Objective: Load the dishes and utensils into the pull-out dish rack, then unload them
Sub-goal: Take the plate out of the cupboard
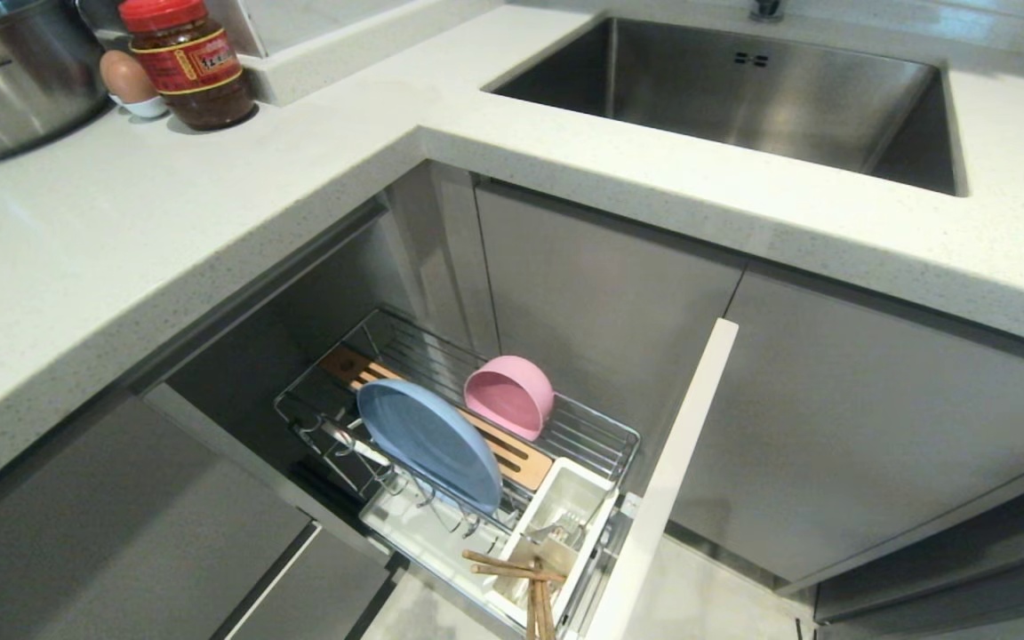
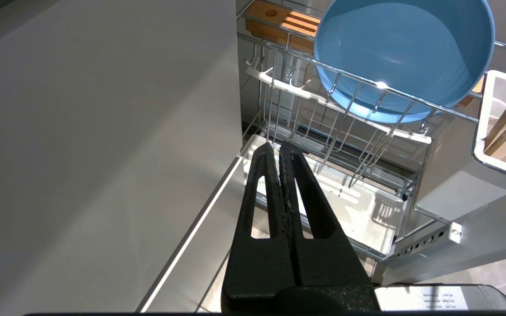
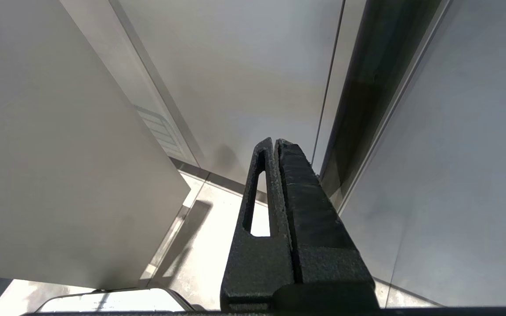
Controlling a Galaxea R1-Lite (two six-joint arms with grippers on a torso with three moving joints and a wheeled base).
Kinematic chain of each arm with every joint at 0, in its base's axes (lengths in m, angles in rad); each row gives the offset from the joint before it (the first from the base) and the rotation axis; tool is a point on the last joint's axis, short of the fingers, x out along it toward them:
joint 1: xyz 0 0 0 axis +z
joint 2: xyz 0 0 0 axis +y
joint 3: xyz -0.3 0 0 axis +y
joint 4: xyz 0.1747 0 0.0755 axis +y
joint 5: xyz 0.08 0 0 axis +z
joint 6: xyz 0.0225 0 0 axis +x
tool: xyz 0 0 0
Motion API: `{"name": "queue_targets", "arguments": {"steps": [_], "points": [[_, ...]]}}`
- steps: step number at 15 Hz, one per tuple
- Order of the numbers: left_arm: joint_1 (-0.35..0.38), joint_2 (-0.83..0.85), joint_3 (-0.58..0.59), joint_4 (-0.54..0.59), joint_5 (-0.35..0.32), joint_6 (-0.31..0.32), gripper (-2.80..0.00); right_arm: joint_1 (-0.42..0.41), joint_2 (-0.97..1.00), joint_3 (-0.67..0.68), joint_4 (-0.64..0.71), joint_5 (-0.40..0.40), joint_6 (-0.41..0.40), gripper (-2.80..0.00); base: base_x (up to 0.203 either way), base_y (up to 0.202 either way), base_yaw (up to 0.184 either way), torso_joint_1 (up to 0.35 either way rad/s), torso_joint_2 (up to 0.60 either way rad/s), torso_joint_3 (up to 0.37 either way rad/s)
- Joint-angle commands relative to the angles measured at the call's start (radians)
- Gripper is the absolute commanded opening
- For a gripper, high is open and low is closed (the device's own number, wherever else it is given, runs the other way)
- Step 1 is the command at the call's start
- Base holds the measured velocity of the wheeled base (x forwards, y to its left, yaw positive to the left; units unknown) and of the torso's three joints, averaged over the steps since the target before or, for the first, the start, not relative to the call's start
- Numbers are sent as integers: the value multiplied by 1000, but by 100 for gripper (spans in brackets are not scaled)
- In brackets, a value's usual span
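Left gripper (image 2: 279, 147) clenched, fingers (image 2: 262, 175) pressed flat together, nothing between them; seen only in left wrist view, low beside the rack (image 1: 605, 436), tips in front of its white tray (image 2: 367, 219); not touching rack. Right gripper (image 3: 275, 142) also clenched and empty; seen only in right wrist view, among grey cabinet panels (image 3: 235, 66), no rack in sight there.

Rack pulled out from under the counter (image 1: 165, 231), white front panel (image 1: 681, 444) at its outer end. Plate (image 1: 428, 440) upright on edge in the rack's wire prongs, tilted a little, on the rack's left side. Bowl (image 1: 509, 396) on its side just beside the plate, toward the rack's back, opening facing the plate, over the wooden strip (image 1: 521, 462). Cup (image 1: 583, 489) at the rack's front end by the panel; chopsticks (image 1: 516, 569) lying across the cup's near rim, ends sticking out past the rack; fork (image 1: 561, 532) inside the cup, partly hidden.

Sink (image 1: 743, 98) well above and behind the rack, set in the counter; pot (image 1: 5, 80), jar (image 1: 188, 62) and egg (image 1: 125, 78) on the counter far from the rack.
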Motion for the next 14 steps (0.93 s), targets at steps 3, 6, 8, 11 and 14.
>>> {"name": "queue_targets", "arguments": {"steps": [3, 6, 8, 11, 14], "points": [[0, 2, 1, -2, -3, -19, -280, 0, -4, 0, -1, 0, 1, -280, 0, 0, 0, 0, 0, 0], [0, 2, 0, -3, -3, -19, -280, 0, -4, 0, -1, 0, 1, -280, 0, 0, 0, 0, 0, 0], [0, 2, 0, -3, -3, -21, -280, 0, -4, 0, -1, 0, 1, -280, 0, 0, 0, 0, 0, 0], [0, 2, 0, -4, -3, -18, -280, 0, -4, 0, -1, 0, 1, -280, 0, 0, 0, 0, 0, 0], [0, 2, -56, -43, 1, -11, -280, 0, -4, 0, -1, 0, 1, -280, 0, 0, 0, 0, 0, 0]]}}
